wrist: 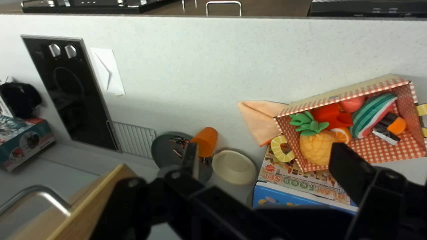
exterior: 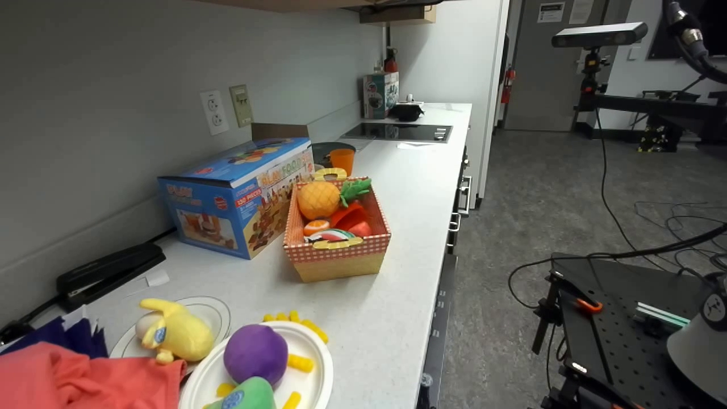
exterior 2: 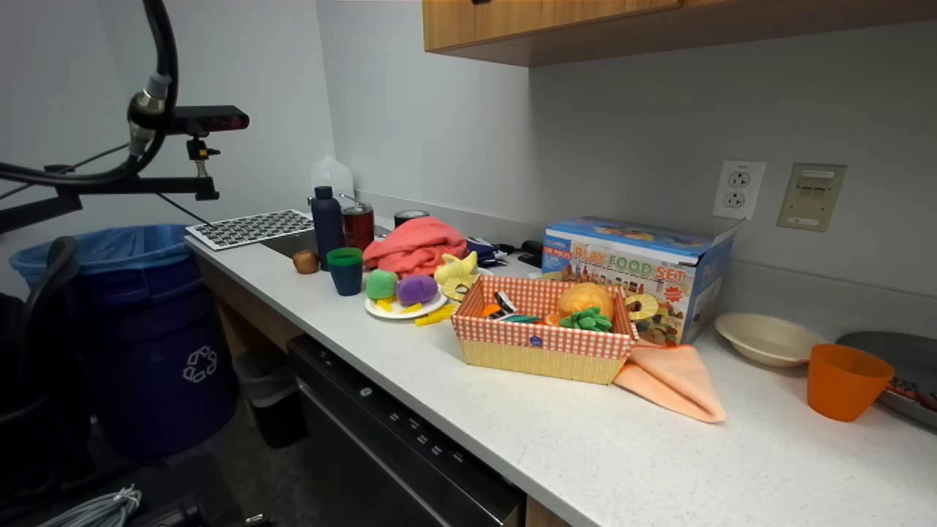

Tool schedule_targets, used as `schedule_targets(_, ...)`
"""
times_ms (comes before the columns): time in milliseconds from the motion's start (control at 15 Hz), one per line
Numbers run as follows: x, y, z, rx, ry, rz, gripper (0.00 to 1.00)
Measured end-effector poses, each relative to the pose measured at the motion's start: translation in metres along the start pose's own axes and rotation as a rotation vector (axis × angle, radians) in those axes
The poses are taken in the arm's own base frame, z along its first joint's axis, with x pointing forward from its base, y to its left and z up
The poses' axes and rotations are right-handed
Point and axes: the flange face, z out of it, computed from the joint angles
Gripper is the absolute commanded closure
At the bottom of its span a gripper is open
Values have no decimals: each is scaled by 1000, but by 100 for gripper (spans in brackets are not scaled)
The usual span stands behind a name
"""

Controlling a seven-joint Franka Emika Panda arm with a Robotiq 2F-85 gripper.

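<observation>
We take this for a lab kitchenette. In an exterior view we find a cooktop (exterior: 397,132) at upper centre, a bracket-mounted camera (exterior: 600,37) at upper right and a perforated table (exterior: 627,355) at lower right; in an exterior view, a dishwasher (exterior 2: 388,446) stands at lower centre, a wooden cabinet (exterior 2: 622,33) at upper right.

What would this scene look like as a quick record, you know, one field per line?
hand: open in the wrist view, holding nothing
basket: on the counter, holding toy pineapple, orange slice and watermelon slice
box: labelled Play Food Set, next to the basket
white plate: holds a purple toy and a green toy
bowl: cream, beside an upright orange cup
coral cloth: bunched near the plate
</observation>
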Motion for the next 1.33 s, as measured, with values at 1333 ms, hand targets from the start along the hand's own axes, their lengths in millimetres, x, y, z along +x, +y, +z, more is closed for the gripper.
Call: schedule_targets(1333,24,21,-24,-317,229,-141,0)
